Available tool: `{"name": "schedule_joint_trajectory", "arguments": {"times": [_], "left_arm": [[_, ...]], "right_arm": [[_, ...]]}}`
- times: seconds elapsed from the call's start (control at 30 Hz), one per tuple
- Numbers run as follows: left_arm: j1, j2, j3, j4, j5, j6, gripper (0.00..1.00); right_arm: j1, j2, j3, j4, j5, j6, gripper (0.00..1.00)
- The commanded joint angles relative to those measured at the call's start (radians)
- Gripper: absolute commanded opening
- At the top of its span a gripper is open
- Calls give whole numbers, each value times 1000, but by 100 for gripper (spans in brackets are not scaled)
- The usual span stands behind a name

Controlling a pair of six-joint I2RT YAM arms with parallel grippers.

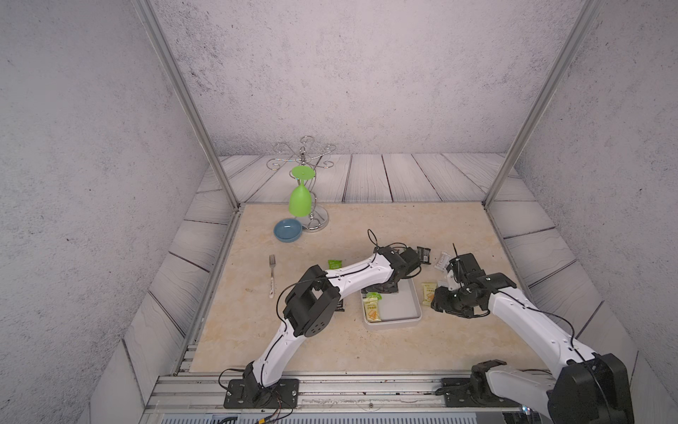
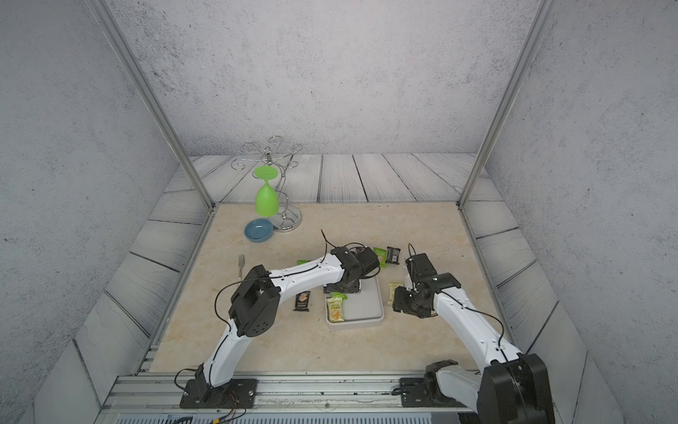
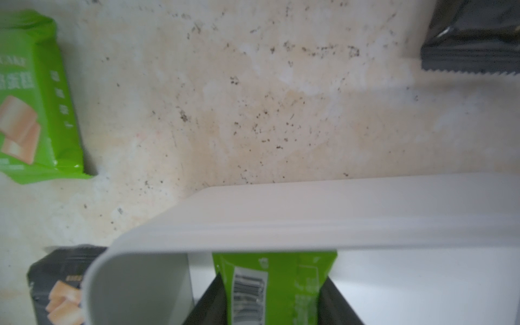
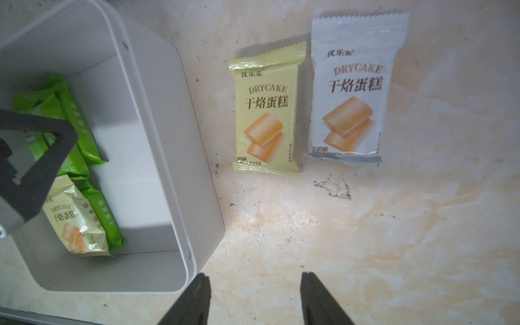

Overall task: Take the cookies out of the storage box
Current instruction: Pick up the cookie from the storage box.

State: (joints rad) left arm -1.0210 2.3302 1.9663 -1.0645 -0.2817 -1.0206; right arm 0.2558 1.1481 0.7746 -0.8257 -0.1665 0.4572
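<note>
The white storage box [image 1: 400,323] [image 2: 357,323] sits mid-table. My left gripper [image 3: 273,277] reaches down into its far end, shut on a green cookie packet [image 3: 281,267] just inside the rim [image 3: 309,225]. A pale yellow packet [image 1: 372,310] [image 4: 73,222] and another green one [image 4: 104,222] lie in the box. My right gripper [image 4: 256,277] [image 1: 440,304] hovers open and empty over the table beside the box wall [image 4: 157,140]. A pale yellow packet [image 4: 266,112] and a white one [image 4: 351,95] lie on the table beyond it.
More packets lie around the box: a green one [image 1: 334,263] [image 3: 33,107], black ones [image 2: 302,301] [image 1: 425,254] and a pale one [image 1: 442,260]. At the back left stand a fork [image 1: 272,275], a blue dish [image 1: 288,230] and a wire rack with a hanging green goblet [image 1: 301,200].
</note>
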Motion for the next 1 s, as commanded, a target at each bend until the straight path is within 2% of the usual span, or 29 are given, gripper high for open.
{"name": "schedule_joint_trajectory", "arguments": {"times": [0.0,0.23,0.73,0.97], "left_arm": [[6,-11,5,33,31,16,76],[17,-87,-47,14,-30,21,78],[58,-97,-145,95,12,20,77],[62,-86,-152,116,30,22,72]], "right_arm": [[-4,0,15,-10,4,-12,57],[-4,1,14,-7,5,-12,57],[-5,23,17,-6,9,-15,57],[-4,37,18,-3,10,-16,57]]}}
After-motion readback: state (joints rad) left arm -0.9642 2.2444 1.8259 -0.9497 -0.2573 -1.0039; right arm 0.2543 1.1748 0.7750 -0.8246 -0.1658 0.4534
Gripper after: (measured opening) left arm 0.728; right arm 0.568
